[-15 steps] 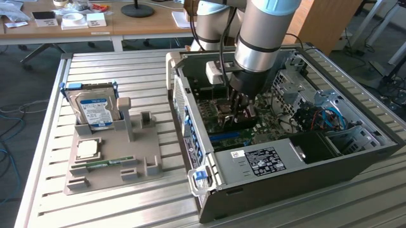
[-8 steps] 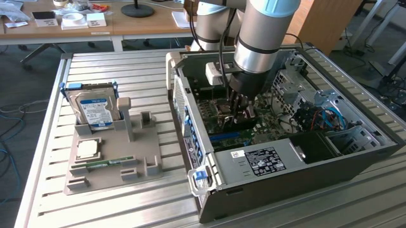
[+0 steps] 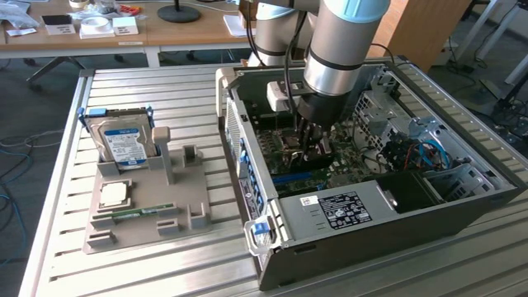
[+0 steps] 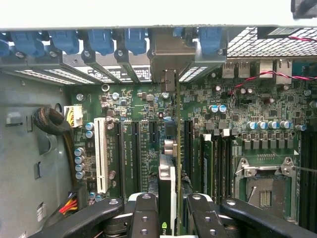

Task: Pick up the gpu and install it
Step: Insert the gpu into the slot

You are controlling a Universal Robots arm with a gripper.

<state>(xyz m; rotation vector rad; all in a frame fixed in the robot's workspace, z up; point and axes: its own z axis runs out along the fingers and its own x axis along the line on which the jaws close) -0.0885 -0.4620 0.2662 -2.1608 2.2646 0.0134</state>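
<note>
Here, fingers (image 4: 143, 215): clamped on the gpu (image 4: 167, 183).
Gpu: on edge over the motherboard (image 4: 247, 99), inside the case (image 3: 371, 247).
Beside: white slot (image 4: 101, 153), RAM stick (image 4: 208, 163).
Beyond: blue clips (image 4: 99, 39); hard drive (image 3: 123, 145) standing in a holder (image 3: 148, 210) on the desk (image 3: 165, 93).

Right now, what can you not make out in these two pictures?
- Wrist view: the gpu stands edge-on in the gripper, so its lower edge and slot are hidden by the card itself.
- Exterior view: the arm and gripper hide most of the gpu.
- Exterior view: the label print is too small to read.
</note>
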